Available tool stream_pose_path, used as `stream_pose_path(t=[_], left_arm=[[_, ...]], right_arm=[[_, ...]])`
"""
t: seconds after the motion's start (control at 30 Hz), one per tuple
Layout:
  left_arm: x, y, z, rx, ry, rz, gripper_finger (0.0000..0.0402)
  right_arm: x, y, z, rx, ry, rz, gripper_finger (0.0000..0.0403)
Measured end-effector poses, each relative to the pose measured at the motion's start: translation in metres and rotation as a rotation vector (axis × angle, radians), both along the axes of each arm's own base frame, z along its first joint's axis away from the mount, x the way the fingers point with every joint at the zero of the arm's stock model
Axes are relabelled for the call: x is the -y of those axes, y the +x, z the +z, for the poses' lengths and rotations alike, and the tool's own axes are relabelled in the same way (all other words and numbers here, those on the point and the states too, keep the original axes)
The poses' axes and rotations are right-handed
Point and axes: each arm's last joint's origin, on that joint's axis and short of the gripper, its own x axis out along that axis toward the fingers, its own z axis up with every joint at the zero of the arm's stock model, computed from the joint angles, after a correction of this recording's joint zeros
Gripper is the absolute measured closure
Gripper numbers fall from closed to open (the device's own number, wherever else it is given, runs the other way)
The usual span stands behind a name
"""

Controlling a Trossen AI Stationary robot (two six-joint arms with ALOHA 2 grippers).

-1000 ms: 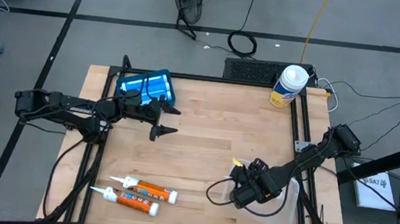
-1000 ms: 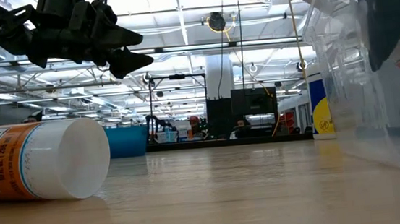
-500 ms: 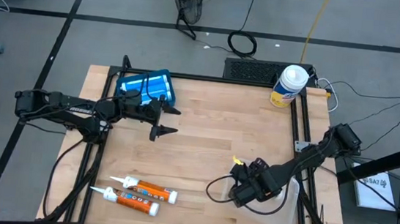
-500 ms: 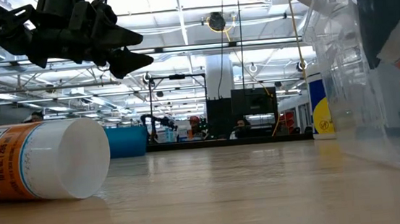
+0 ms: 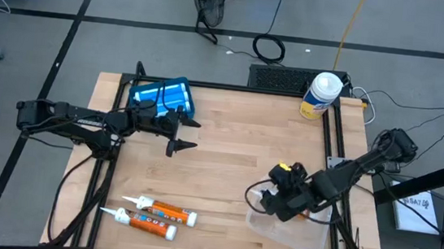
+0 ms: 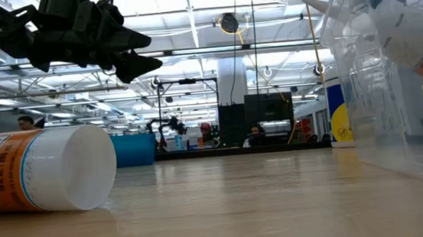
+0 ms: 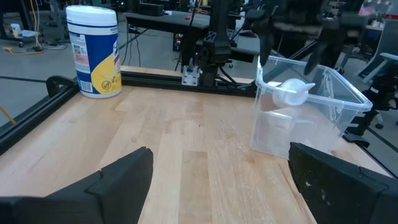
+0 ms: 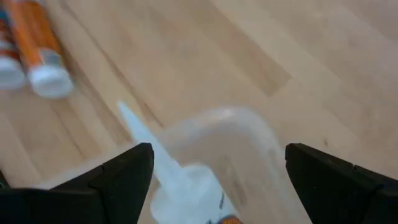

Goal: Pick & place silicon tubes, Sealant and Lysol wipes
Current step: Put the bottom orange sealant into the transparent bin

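My right gripper [image 5: 279, 197] hangs open over a clear plastic bin [image 5: 302, 238] at the table's near right. A silicone tube [image 8: 180, 180] with a white nozzle and an orange body sits tilted inside the bin [image 7: 311, 124], between my spread fingers and apart from them. Two more orange-and-white tubes [image 5: 161, 210] [image 5: 147, 224] lie flat on the table at the near left. The Lysol wipes canister [image 5: 320, 96] stands upright on its base at the far right corner. My left gripper [image 5: 192, 134] is open and empty, held above the table's left middle.
A blue pack [image 5: 162, 96] lies at the far left of the table, behind my left arm. A black frame rail [image 5: 337, 136] runs along the table's edges. Bare wood lies between the two arms. Cables loop beside the bin [image 5: 240, 212].
My right gripper has risen out of the clear bin and gone slightly toward the table's far edge. The tube stays in the bin and more of its white nozzle end now shows. The bin shows more fully from above.
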Motion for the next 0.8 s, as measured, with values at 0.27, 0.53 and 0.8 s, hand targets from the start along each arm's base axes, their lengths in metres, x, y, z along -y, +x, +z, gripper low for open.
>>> stream_pose_path(t=[0.27, 0.53, 0.8], left_arm=[[0.000, 0.000, 0.000, 0.000, 0.000, 0.000, 0.0036], [0.000, 0.000, 0.000, 0.000, 0.000, 0.000, 0.0036], [0.000, 0.000, 0.000, 0.000, 0.000, 0.000, 0.0036]], right_arm=[[-0.050, 0.007, 0.020, 0.338, 0.035, 0.291, 0.0064], [-0.085, 0.013, -0.005, 0.266, 0.022, 0.533, 0.0082], [-0.083, 0.007, -0.029, 0.040, 0.013, 0.530, 0.0285]])
